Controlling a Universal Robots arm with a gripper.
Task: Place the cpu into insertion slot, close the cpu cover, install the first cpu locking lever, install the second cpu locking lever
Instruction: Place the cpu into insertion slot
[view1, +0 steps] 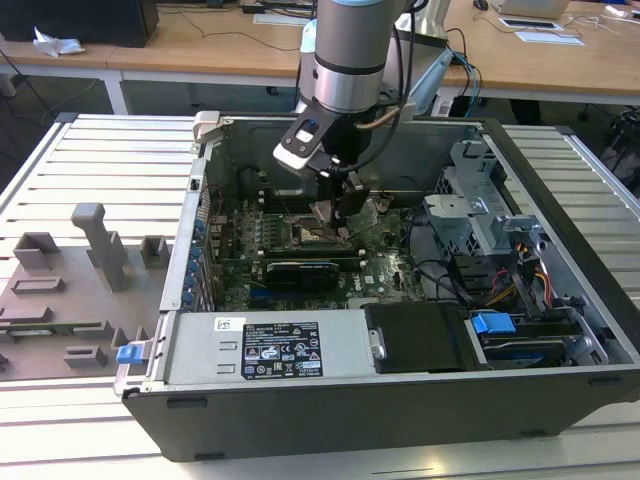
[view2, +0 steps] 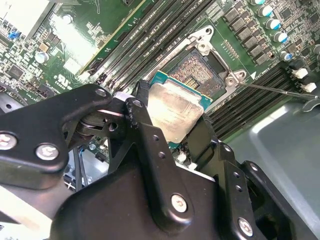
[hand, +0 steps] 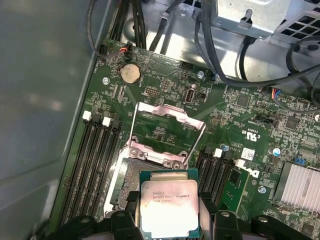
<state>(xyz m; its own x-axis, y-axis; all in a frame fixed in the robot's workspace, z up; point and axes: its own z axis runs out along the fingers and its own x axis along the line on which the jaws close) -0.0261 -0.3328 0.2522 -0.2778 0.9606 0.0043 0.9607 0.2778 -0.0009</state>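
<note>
gripper (view2: 170, 115) pinching cpu (hand: 169, 206) by its edges, held just over insertion slot (hand: 129, 175), not seated. cpu cover (hand: 167, 110) tipped open beside slot. closing and both levers undone.

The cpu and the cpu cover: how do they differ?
The cpu is a solid plate with a silvery top; the cpu cover is a thin metal frame with a large square opening. The cpu is held in the gripper over the insertion slot; the cover stands swung open beyond it. Both are square and metallic.
</note>
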